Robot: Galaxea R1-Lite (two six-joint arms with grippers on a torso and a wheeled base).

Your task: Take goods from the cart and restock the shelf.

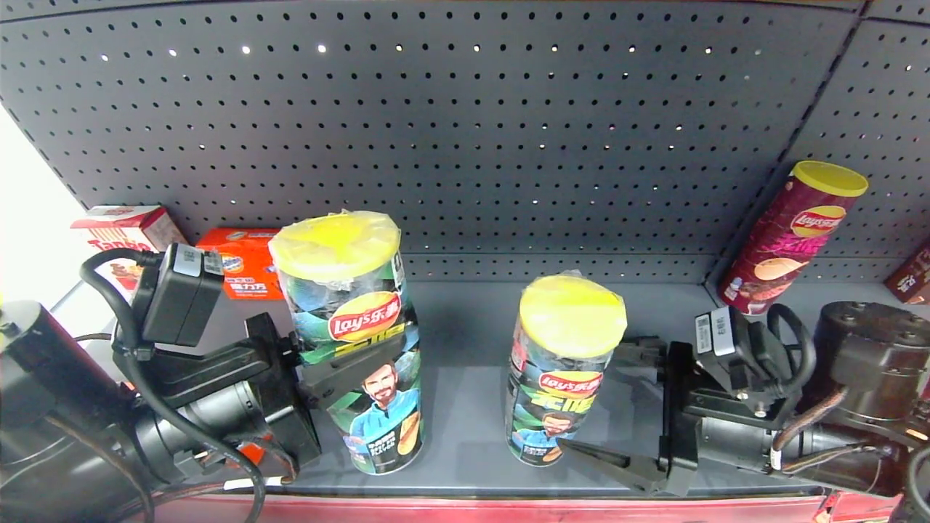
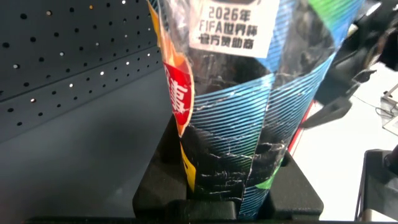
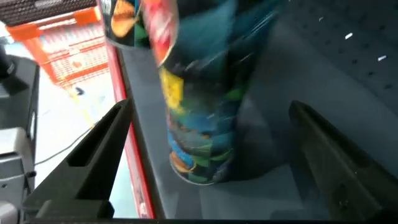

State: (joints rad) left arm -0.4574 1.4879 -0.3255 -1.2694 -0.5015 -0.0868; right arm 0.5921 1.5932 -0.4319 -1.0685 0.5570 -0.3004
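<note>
Two chip cans with yellow lids and blue-green wrappers are upright, the right one on the grey shelf [image 1: 465, 327] and the left one held above it. My left gripper [image 1: 341, 367] is shut on the left can [image 1: 356, 319] at mid-height. In the left wrist view this can [image 2: 236, 118] sits tight between the fingers of the left gripper [image 2: 230, 193]. The right can [image 1: 563, 363] stands near the shelf's front edge. My right gripper [image 1: 592, 396] is open around it, one finger on each side and apart from it. In the right wrist view the can [image 3: 199, 112] stands between the spread fingers of the right gripper [image 3: 211, 155].
A maroon chip can [image 1: 792, 232] leans against the pegboard at the right, with a dark red box [image 1: 917, 280] beyond it. An orange box [image 1: 243, 261] and a red-and-white box [image 1: 123, 232] sit at the back left. An orange basket [image 3: 68, 37] lies past the shelf's red front edge.
</note>
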